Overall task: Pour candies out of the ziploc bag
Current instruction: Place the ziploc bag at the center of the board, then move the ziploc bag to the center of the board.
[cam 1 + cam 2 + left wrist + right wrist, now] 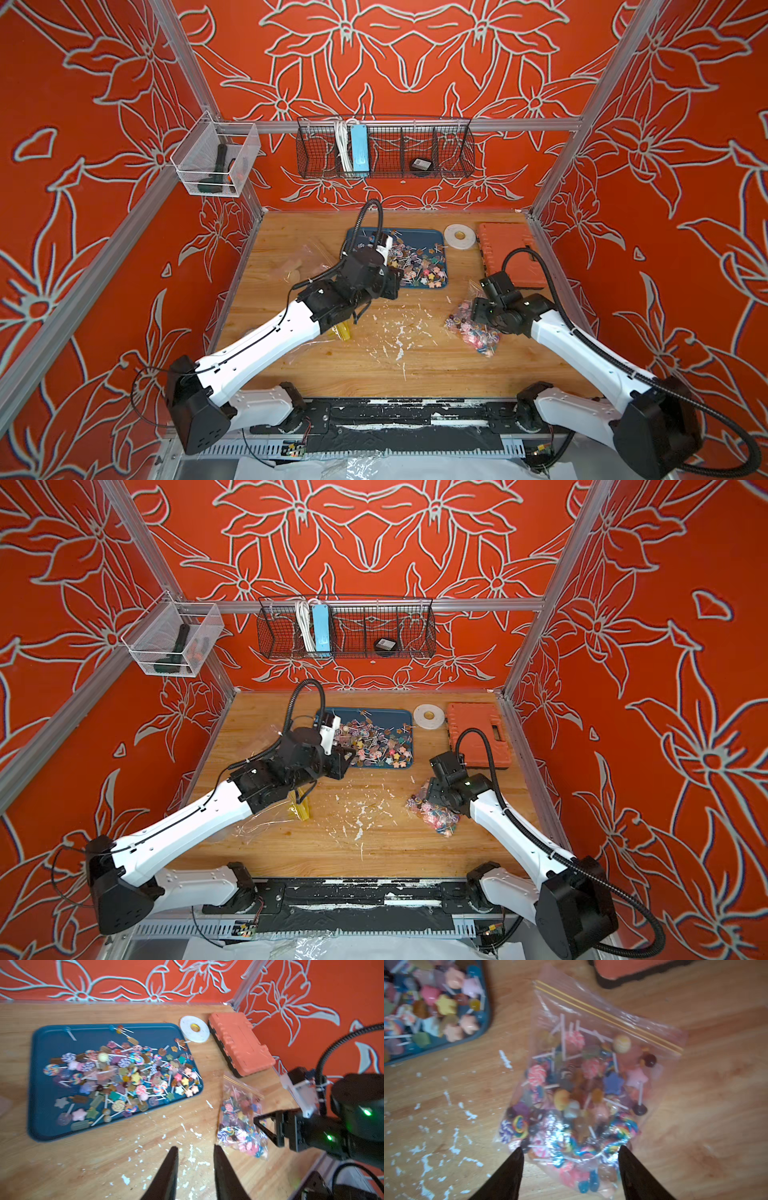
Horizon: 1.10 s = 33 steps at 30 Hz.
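Right tool (570, 1147) above ziploc bag (591, 1064)

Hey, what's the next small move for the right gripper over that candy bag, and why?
Probably lower the right gripper and close on the ziploc bag: its jaws stand open astride the end opposite the zip, and the bag lies flat, full of candies.
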{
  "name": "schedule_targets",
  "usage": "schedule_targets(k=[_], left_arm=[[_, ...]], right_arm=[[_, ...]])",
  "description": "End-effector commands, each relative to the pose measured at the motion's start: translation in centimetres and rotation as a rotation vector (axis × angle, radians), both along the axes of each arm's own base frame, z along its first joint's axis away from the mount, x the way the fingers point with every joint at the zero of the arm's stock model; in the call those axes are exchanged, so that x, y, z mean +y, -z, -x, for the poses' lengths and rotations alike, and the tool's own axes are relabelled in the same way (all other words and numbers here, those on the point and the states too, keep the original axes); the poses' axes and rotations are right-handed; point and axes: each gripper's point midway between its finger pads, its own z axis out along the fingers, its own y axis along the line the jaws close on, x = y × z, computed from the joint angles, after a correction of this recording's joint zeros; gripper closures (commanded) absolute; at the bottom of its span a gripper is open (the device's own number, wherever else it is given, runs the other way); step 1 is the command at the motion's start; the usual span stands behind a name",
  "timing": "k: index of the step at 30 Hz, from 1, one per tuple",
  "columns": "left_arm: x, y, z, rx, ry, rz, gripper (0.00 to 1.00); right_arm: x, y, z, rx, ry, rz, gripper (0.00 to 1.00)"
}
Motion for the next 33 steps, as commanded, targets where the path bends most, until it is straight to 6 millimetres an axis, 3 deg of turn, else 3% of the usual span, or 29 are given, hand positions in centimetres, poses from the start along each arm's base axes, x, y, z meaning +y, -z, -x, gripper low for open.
schedule_targets(k=[1,7,11,16,26,33], left_arm=[[-2.5,0.9,1.1,-0.006,0.026,0.023,0.69],[-4.2,3.8,2.7,0.038,0.075,0.008,0.69],[-3.7,4.5,3.1,0.051,0.074,-0.011,0.70],[-2.7,4.6,3.6,0.053,0.062,-0.034,0.70],[-1.2,4.9,4.3,0.073,0.044,-0.068,0.70],[-0.1,4.7,4.7,0.072,0.028,-0.090,0.70]], right_arm=[[-2.7,0.8,0.9,0.028,0.092,0.023,0.29],[-3.5,2.8,0.4,0.065,0.123,-0.033,0.31],[-2.3,4.0,0.4,0.094,0.098,-0.093,0.34],[-1.7,5.2,1.9,0.140,0.109,-0.139,0.35],[2.3,8.7,5.0,0.225,0.096,-0.362,0.40],[6.3,8.2,6.1,0.233,0.017,-0.374,0.41]])
